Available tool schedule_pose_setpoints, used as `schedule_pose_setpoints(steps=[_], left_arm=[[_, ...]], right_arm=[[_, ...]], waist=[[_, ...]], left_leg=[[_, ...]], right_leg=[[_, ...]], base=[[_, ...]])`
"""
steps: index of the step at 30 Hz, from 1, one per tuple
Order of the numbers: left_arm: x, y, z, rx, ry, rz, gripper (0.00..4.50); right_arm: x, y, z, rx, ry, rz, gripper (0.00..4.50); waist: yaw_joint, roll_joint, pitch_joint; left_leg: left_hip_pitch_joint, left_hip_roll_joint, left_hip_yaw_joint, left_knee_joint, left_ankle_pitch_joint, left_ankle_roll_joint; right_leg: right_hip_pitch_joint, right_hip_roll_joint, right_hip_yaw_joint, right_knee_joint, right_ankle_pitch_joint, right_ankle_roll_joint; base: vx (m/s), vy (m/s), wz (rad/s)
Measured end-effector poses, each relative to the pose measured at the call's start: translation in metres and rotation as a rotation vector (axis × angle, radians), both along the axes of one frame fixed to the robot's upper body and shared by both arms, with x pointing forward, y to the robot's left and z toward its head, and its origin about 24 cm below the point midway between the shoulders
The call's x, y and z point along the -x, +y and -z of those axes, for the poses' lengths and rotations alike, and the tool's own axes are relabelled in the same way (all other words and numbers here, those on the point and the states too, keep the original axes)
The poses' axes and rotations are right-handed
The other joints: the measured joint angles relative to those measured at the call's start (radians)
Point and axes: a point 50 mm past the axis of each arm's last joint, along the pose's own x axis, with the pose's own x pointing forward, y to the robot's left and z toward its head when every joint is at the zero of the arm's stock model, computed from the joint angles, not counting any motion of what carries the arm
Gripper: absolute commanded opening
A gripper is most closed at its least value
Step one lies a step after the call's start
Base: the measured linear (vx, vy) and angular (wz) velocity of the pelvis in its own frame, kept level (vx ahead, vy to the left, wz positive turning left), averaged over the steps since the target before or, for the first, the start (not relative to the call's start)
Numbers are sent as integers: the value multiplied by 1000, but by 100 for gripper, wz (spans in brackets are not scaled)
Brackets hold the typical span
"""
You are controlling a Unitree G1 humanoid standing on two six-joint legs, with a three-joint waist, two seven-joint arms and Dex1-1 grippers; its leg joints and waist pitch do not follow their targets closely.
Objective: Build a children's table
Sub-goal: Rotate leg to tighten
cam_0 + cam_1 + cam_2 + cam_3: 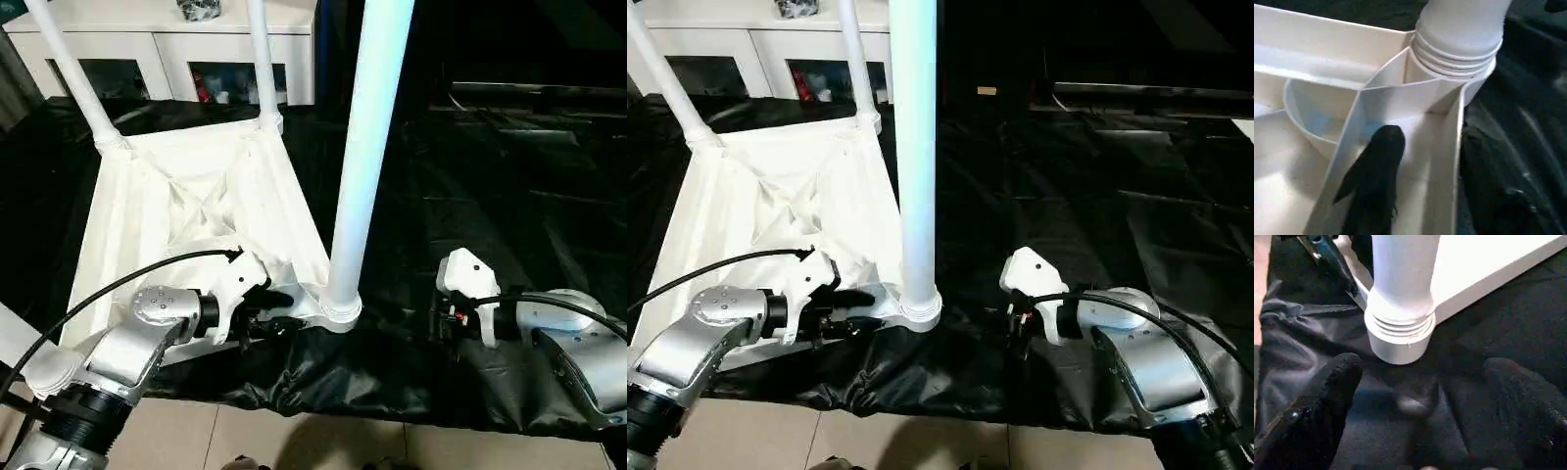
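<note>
Two silver forearms enter from the bottom of the head views. At lower left, the left gripper [266, 311] reaches onto the near edge of the tabletop [147, 215], which lies upside down on a black sheet [509, 206] with its ribbed underside facing up. In the left wrist view one black finger [1374, 181] lies inside the ribbed channel and the other [1484, 186] sits outside the rim, so the jaws straddle the tabletop's edge wall, clamped on it as far as can be seen. Just beside that grip, at lower centre, the nearest leg [364, 157] stands upright in the near corner socket [339, 311], its ringed base seated in the collar.

At lower right, the right gripper [1019, 318] hovers over the black sheet, near the seated leg but apart from it. The right wrist view shows its two fingers [1317, 406] spread wide with nothing between them, the leg base ahead.

Farther back, two more legs rise from the far corners: one [78, 78] at upper left leaning outward, another [263, 59] at upper centre. Beyond them, along the top of the frame, stands a white cabinet [167, 49] with glass doors.
</note>
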Motion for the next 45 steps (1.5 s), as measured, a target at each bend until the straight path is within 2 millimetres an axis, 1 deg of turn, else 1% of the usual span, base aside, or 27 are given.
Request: schedule_pose_setpoints(steps=[1, 2, 6, 8, 12, 14, 16, 18, 21, 23, 31, 33, 35, 36, 38, 39, 42, 45], left_arm=[[0, 0, 0, -2, 4, 2, 191], [0, 1, 0, -4, 10, 5, 165], [1, 2, 1, -7, 22, 22, 154], [1, 4, 1, -14, 27, 21, 126], [2, 6, 1, -19, 45, 32, 117], [2, 9, 1, -31, 55, 29, 86], [3, 13, 1, -39, 74, 35, 77], [4, 13, 1, -37, 77, 38, 40], [6, 12, 0, -40, 86, 41, 30], [6, 13, 0, -44, 88, 42, 10], [7, 13, 0, -26, 75, 45, 10], [7, 12, 0, -17, 76, 38, 10], [6, 12, 2, -10, 75, 30, 10], [5, 10, 3, -6, 70, 24, 10], [3, 6, 3, -3, 53, 19, 10], [1, 3, 3, -2, 42, 17, 10], [-3, -3, 3, -7, 20, 17, 10], [-5, -5, 2, -6, 14, 18, 10]], right_arm=[[0, 0, 0, -3, 4, 0, 450], [1, 1, -1, -5, 6, -2, 450], [2, 3, -3, -6, -1, -10, 450], [2, 3, -3, -6, 3, -9, 450], [2, 3, -2, -6, 6, -10, 450], [3, 4, -2, -5, 8, -12, 450], [3, 4, -1, -4, 10, -16, 450], [3, 5, -1, -4, 12, -19, 450], [4, 7, 1, -2, 19, -29, 450], [4, 7, 0, -3, 21, -33, 450], [4, 12, 2, -6, 27, -54, 450], [2, 17, 2, -24, 25, -64, 450], [-3, 27, 4, -47, 21, -73, 450], [-7, 35, 5, -61, 11, -77, 450], [-13, 45, 6, -64, -13, -76, 450], [-20, 49, 8, -55, -27, -53, 450], [-34, 54, 8, -25, -67, -6, 450], [-39, 54, 9, -11, -78, 6, 450]], waist=[[0, 1, 0], [-1, 2, -1], [-5, 6, -4], [-7, 6, -4], [-10, 6, -4], [-10, 6, -4], [-9, 6, -4], [-8, 6, -4], [-9, 6, -4], [-10, 6, -4], [-11, 6, -4], [-13, 7, -5], [-15, 9, -6], [-16, 11, -7], [-15, 12, -7], [-13, 12, -7], [-9, 12, -7], [-6, 11, -7]], left_leg=[[0, 0, 0, 0, 0, 0], [0, 0, 0, 0, 0, 0], [0, 0, 0, 0, 0, 0], [0, 0, 0, 0, 0, 0], [1, 0, 0, 0, 0, 0], [1, 0, 0, 0, 0, 0], [1, 0, -1, 0, 0, 0], [1, 0, -1, 0, 0, 0], [1, 0, -1, 0, 0, 0], [1, 0, -1, 0, 0, 0], [1, 0, -1, 0, 0, 0], [1, 0, -1, 0, 0, 0], [1, 0, 0, 0, 0, 0], [2, 0, 0, 0, 0, 0], [1, 0, 0, 0, 0, 0], [1, 0, 0, 0, 0, -1], [1, -1, 0, 0, 1, -1], [0, 0, 0, 0, 1, -1]], right_leg=[[0, 0, 0, 0, 0, -1], [0, 0, 0, 0, 1, -1], [0, 0, 0, 0, 0, -1], [0, 0, 0, 0, 0, 0], [0, 0, 0, 1, -1, 1], [0, 0, -1, 1, -1, 1], [0, 0, 0, 1, -1, 2], [0, 0, 0, 0, -1, 2], [0, 0, 0, 1, -1, 2], [0, 0, -1, 1, -1, 2], [0, 0, -1, 0, 1, -1], [0, 0, 0, 0, 0, -1], [0, 0, 0, 0, 0, 0], [0, 0, 0, 1, -1, 1], [0, 0, 0, 1, -1, 1], [0, 0, 0, 1, -1, 1], [0, 0, 0, 1, 2, -3], [0, 0, 0, 1, 2, -3]], base=[[0, 0, 0], [0, 0, 0], [0, 0, 0], [0, 0, 0], [0, 0, 0], [0, 0, 0], [0, 0, 0], [0, 0, 0], [0, 0, 0], [0, 0, 0], [0, 0, 0], [0, 0, 0], [0, 0, 0], [0, 0, 0], [0, 0, 0], [0, 0, 0], [0, 0, 0], [0, 0, 0]])
